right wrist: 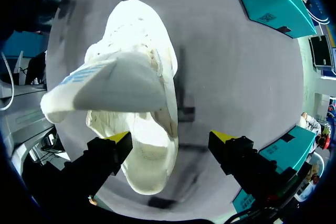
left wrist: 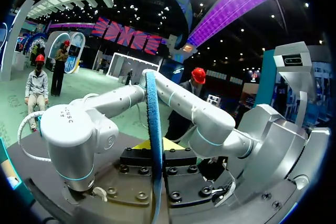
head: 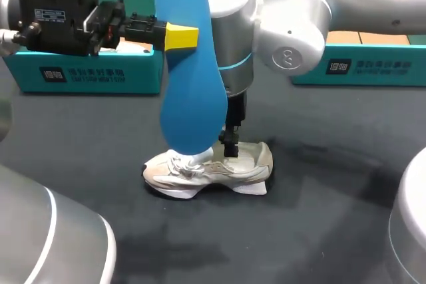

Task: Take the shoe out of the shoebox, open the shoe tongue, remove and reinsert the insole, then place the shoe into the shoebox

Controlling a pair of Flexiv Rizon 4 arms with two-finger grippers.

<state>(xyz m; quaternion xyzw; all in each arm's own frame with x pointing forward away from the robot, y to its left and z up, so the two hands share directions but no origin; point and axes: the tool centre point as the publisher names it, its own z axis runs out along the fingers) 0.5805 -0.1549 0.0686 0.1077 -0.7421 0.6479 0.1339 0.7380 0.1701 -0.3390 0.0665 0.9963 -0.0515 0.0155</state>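
A blue insole (head: 191,64) hangs upright above the table, with my left gripper (head: 181,36) shut on its edge near the upper end. In the left wrist view the insole (left wrist: 153,124) shows edge-on between the yellow tips. Below it a white shoe (head: 210,171) stands on the dark table, toe to the left. My right gripper (head: 229,147) points straight down over the shoe's heel opening. In the right wrist view the gripper (right wrist: 170,139) is open, one finger (right wrist: 115,142) by the heel collar, the other over bare table. The shoe (right wrist: 139,35) has its tongue (right wrist: 110,85) lifted.
A teal shoebox part (head: 86,74) stands at the back left behind my left gripper. A second teal part (head: 373,64) stands at the back right, under my right arm. Dark table surface (head: 319,197) surrounds the shoe.
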